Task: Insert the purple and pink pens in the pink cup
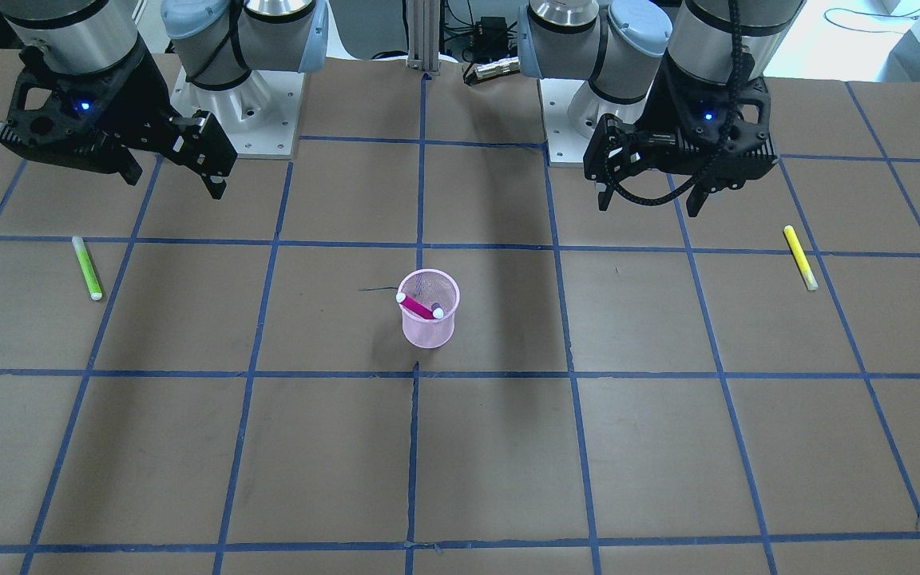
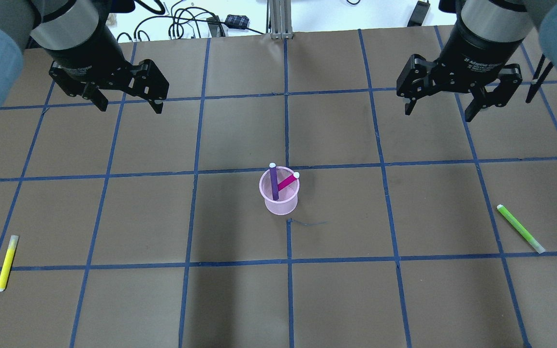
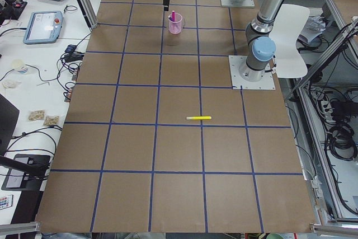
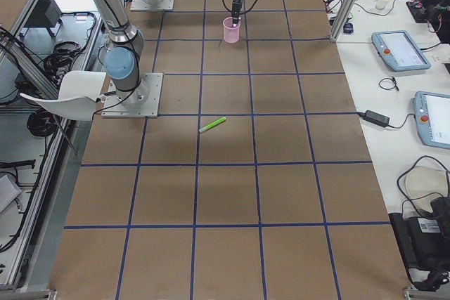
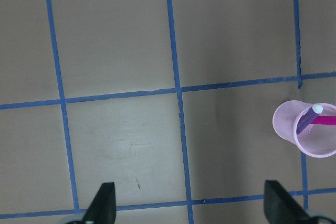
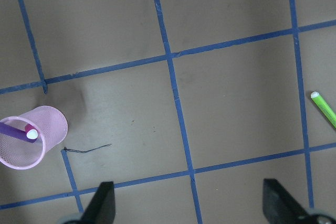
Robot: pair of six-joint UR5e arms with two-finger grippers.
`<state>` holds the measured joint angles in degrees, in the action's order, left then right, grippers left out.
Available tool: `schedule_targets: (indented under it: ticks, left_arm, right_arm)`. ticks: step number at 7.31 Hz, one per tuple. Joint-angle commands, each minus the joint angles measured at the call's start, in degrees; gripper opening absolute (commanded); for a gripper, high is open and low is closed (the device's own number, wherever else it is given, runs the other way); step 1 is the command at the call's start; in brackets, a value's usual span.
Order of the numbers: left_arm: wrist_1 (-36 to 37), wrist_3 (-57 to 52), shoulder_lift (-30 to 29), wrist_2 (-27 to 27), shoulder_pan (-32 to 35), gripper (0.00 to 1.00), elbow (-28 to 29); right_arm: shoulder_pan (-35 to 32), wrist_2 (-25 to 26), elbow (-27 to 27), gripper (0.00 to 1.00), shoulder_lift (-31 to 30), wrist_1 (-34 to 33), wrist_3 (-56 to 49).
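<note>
Closest to the front camera, the pink cup [image 1: 428, 326] stands upright mid-table, and the purple pen [image 2: 274, 183] and pink pen [image 2: 288, 182] are both inside, leaning crossed, tips above the rim. Further back, a green pen [image 1: 86, 267] and a yellow pen [image 1: 800, 257] lie flat out wide. High above the table the left gripper [image 1: 649, 206] and right gripper [image 1: 176, 182] hover, jaws spread, empty.

pink cup [image 2: 281, 207]: translucent pink mesh, upright on the bench [image 2: 114, 217], mouth facing up.
purple pen [image 2: 274, 182]: inside the pink cup, leaning, white cap above its rim.
pink pen [image 2: 288, 181]: inside the pink cup, tilted, white cap at its rim, crossing the purple pen.
</note>
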<state>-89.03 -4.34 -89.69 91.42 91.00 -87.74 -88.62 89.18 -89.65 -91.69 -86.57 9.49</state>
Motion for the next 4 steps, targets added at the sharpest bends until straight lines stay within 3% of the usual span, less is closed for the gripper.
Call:
schedule_targets:
  ticks: [1, 4]
  left_arm:
    - [-1.3, -0.7, 0.2, 0.1, -0.3, 1.0, 0.2]
    - [-3.0, -0.8, 0.6, 0.0, 0.1, 1.0, 0.2]
  right_arm:
    - [-0.1, 0.0, 0.0, 1.0, 0.0, 0.0, 0.0]
    - [-0.1, -0.1, -0.3, 1.0, 0.0, 0.2, 0.0]
